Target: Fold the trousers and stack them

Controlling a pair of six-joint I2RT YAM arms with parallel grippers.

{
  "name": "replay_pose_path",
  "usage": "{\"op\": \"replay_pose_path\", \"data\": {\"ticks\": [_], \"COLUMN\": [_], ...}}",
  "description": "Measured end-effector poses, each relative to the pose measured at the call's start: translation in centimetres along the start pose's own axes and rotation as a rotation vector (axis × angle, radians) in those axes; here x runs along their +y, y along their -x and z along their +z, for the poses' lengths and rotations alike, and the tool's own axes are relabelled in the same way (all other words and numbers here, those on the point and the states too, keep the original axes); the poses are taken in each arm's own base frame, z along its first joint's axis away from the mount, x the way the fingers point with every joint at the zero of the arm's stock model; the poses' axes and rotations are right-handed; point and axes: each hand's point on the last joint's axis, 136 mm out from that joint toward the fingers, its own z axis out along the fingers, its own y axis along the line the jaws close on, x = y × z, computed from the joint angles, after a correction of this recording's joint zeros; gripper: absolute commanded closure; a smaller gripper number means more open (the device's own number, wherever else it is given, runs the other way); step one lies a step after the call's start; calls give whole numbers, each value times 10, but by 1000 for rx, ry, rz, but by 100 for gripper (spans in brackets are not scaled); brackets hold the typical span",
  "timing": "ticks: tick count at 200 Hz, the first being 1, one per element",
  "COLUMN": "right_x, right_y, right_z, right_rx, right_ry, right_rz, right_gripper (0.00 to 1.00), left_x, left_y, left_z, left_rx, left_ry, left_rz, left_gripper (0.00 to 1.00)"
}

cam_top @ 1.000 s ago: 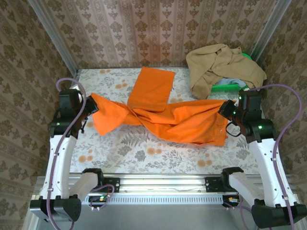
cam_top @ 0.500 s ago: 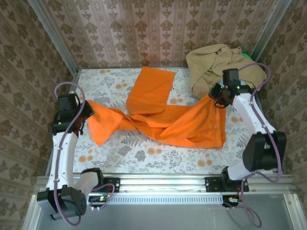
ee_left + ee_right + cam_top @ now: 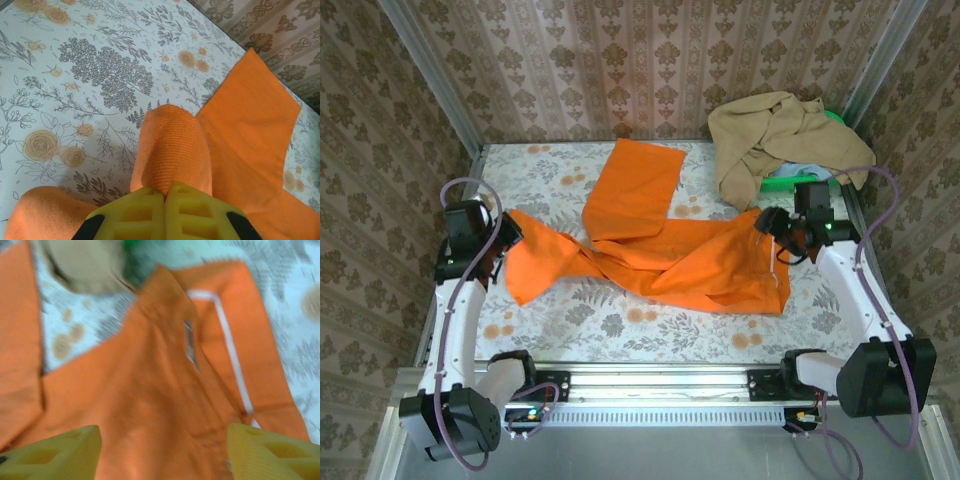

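Note:
The bright orange trousers (image 3: pixel 670 250) lie spread over the flowered table (image 3: pixel 620 320). One leg reaches to the back, the other twists off to the left, and the waist lies at the right. My left gripper (image 3: pixel 508 232) is shut on the end of the left leg, and its yellow fingers (image 3: pixel 140 215) pinch a raised fold of the fabric (image 3: pixel 172 145). My right gripper (image 3: pixel 767 222) hovers at the waist corner. In the blurred right wrist view its fingers (image 3: pixel 55 452) stand wide apart over the orange cloth (image 3: pixel 150 390), holding nothing.
A tan garment (image 3: pixel 780 135) is heaped at the back right corner over a green object (image 3: pixel 785 182), close behind my right gripper. Patterned walls close in the back and sides. A metal rail (image 3: pixel 660 385) runs along the near edge.
My right gripper, which had lifted the waist corner toward the tan heap, has let it go and come down and forward. The waist has dropped flat. My left gripper shifted slightly.

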Motion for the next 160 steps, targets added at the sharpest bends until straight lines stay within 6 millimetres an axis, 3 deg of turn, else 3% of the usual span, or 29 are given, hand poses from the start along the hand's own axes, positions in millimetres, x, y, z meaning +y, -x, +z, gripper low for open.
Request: {"op": "replay_pose_path", "data": {"ticks": [18,35,67,84,100,141,160], "right_x": [-28,-40,-35,-34,-34,-28,-26], "right_y": [-39,-63,-76,-84,-92,-97,-98], "right_z": [17,22,30,41,49,48,48], "right_rx": [111,183,259,315,368,394,401], "right_ry": [-60,-83,-53,-50,-50,-23,-12], "right_rz": [32,43,66,86,102,98,100], "right_gripper": [34,35,41,51,52,100,100], "left_x": [-2,-3,-2,0,1,-1,-1], "left_y": [-1,-2,-6,-10,-12,-10,-10], "left_z": [0,-1,-1,0,0,-6,-6], "left_rx": [6,8,11,15,20,4,3], "left_ry": [-12,-19,-23,-20,-17,-26,-27], "left_rz": [-4,-8,-10,-14,-15,-11,-11], "left_gripper": [100,100,100,100,100,100,100]}}
